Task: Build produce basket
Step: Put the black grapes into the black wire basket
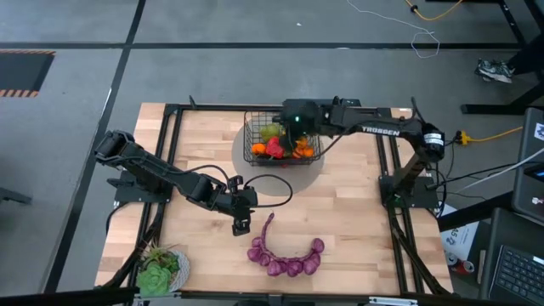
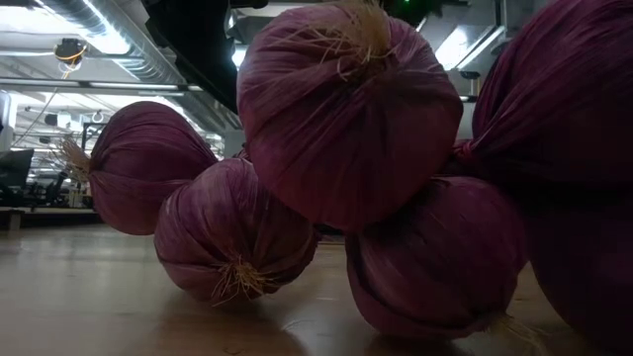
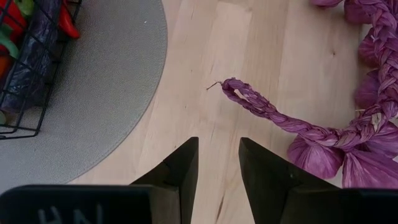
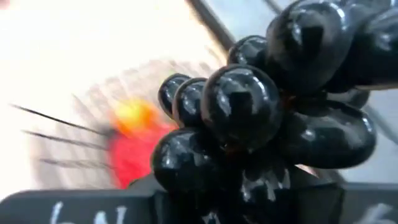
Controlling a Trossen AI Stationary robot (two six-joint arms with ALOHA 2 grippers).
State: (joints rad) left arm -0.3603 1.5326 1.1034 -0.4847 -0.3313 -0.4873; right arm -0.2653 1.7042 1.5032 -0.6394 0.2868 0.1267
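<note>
The black wire basket (image 1: 280, 140) stands on a round grey mat at the table's far middle, with green, red and orange produce in it. My right gripper (image 1: 295, 126) hangs over it, shut on a bunch of dark grapes (image 4: 261, 112) that fills the right wrist view. The purple string of onions (image 1: 285, 255) lies curved on the wood near the front edge, its braided tail (image 3: 261, 109) pointing toward the basket (image 3: 25, 74). My left gripper (image 3: 217, 171) hovers open just left of that tail (image 1: 240, 223), touching nothing. My right gripper is shut on the dark grapes, but the bunch itself (image 4: 249, 143) hides the fingers, so which part they have cannot be told. The bunch is lifted clear, above the produce in the basket.
A pot with green succulents (image 1: 160, 270) sits at the near left corner. The grey mat (image 3: 106, 81) reaches out toward the left gripper. Bare wood lies between mat and onions. In the low view the onions (image 2: 346, 109) block almost everything.
</note>
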